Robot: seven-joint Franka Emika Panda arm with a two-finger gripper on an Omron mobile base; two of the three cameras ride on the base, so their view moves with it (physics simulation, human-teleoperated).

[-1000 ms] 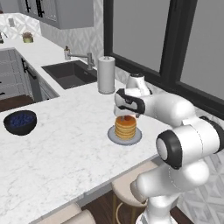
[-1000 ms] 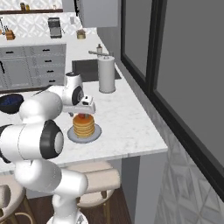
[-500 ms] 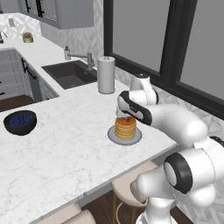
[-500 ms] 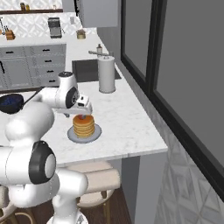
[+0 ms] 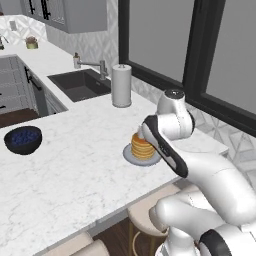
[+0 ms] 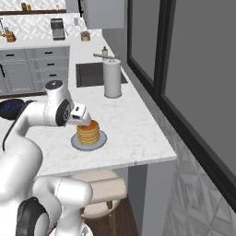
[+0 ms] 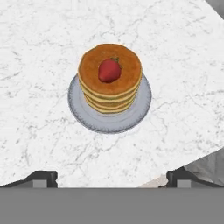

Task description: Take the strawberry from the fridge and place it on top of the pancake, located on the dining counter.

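On the desk (image 5: 75, 170) there was one stack of pancakes (image 7: 110, 78) on one grey plate (image 7: 109, 116), and one strawberry (image 7: 109, 70) sat on top. I counted one dark bowl of blueberries (image 5: 22, 140), one paper towel roll (image 5: 121, 85), one sink (image 5: 80, 85) with one faucet (image 5: 92, 63), and two stools (image 5: 145, 220).

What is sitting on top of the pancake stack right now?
A red strawberry lies on the pancake, apart from the open fingers. The stack hides the middle of its grey plate.
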